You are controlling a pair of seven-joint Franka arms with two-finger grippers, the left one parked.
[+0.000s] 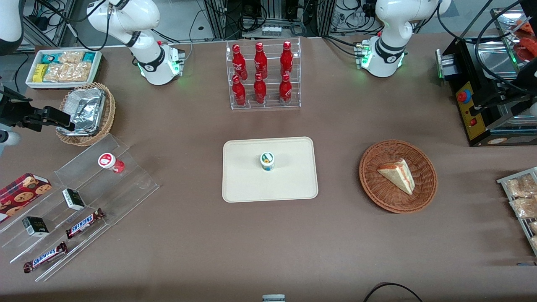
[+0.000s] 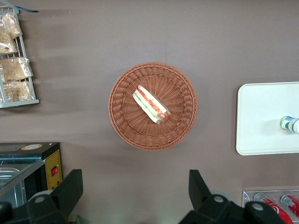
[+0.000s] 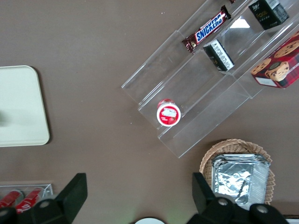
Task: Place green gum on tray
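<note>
The green gum [image 1: 267, 161], a small canister with a green-and-white lid, stands upright near the middle of the cream tray [image 1: 247, 184]. It also shows on the tray [image 2: 261, 116] in the left wrist view [image 2: 289, 124]. My right gripper [image 1: 67, 122] is open and empty. It hovers well away from the tray, toward the working arm's end of the table, beside the basket of foil trays. In the right wrist view its fingers [image 3: 74, 186] stand wide apart around bare table, the gripper [image 3: 138, 184] holds nothing, and the tray's edge [image 3: 18, 107] shows.
A red-lidded canister [image 1: 110, 161] sits on a clear stepped shelf [image 1: 84, 197] with Snickers bars and small boxes. A wicker basket of foil trays [image 1: 86, 113] is beside the gripper. A rack of red bottles [image 1: 264, 75] and a wicker basket with a sandwich [image 1: 397, 176] flank the tray.
</note>
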